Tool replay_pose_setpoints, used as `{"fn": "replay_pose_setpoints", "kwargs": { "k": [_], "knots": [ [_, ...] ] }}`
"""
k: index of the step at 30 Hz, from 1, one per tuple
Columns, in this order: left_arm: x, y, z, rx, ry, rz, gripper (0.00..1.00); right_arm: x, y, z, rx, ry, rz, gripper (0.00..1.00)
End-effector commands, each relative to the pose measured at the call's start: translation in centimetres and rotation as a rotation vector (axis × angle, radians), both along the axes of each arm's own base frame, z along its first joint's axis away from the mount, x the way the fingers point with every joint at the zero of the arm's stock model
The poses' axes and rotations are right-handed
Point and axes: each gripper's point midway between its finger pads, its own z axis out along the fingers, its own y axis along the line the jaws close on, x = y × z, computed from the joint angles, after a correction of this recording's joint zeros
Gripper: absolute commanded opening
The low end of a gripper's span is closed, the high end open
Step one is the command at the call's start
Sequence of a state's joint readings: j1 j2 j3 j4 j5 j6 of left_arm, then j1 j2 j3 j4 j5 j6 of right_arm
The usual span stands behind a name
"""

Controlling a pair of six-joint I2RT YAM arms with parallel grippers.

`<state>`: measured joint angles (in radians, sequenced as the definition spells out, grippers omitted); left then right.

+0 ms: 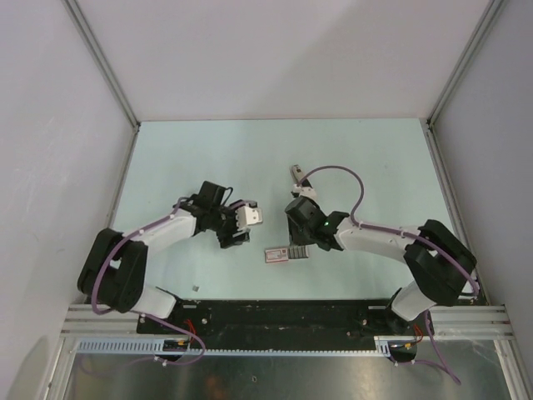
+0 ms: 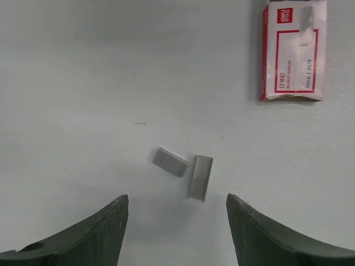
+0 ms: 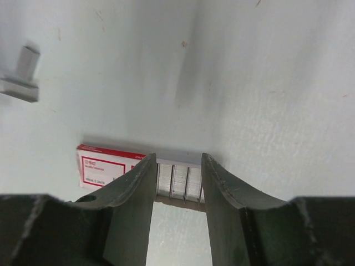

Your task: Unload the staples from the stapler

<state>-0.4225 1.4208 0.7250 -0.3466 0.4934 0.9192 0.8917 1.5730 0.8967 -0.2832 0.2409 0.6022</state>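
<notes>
As far as writing goes, only the flat red-and-white box [image 2: 292,50] has any: white "deli" on a red patch in one corner, then a red frame round a white panel with small red print running sideways. Something like "24/6" sits in there, but the rest is too tiny for me to read. From the right wrist cam the label is just a red border with unreadable print.

On to the staples [image 2: 200,177]: two short silvery strips lying loose on the pale table [image 1: 208,158], nearly touching at one end in a rough V, apart from the box. Right over them hangs the left gripper [image 2: 176,197], jaws wide apart, nothing in them.

Over at the box's open end is the right gripper [image 3: 178,157], one finger on each side of the grey ribbed part [image 3: 177,183] poking out. Its jaws are partway apart, but I can't tell if they're actually pinching it or just above it.

I think the stapler [image 1: 293,172] is the little grey-and-dark bar on the table just past the right wrist in the top view, well apart from the staples. It's too small to be sure.
</notes>
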Motion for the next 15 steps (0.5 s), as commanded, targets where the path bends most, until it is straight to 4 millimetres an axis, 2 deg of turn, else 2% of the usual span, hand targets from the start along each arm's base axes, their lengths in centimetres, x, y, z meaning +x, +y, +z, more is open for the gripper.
{"fn": "replay_pose_setpoints", "kwargs": {
  "k": [1, 8, 15],
  "knots": [
    [1.4, -0.7, 0.5, 0.014, -0.025, -0.044, 0.76, 1.4, -0.1, 3.2, 0.08, -0.071, -0.042, 0.43],
    [0.3, -0.7, -0.8, 0.041, 0.029, -0.092, 0.74, 2.2, -0.4, 4.7, 0.127, -0.089, -0.043, 0.43],
    [-0.4, -1.6, -1.3, 0.055, 0.049, -0.132, 0.69, 3.0, -0.6, 5.4, 0.161, -0.095, -0.041, 0.42]
  ]
}}
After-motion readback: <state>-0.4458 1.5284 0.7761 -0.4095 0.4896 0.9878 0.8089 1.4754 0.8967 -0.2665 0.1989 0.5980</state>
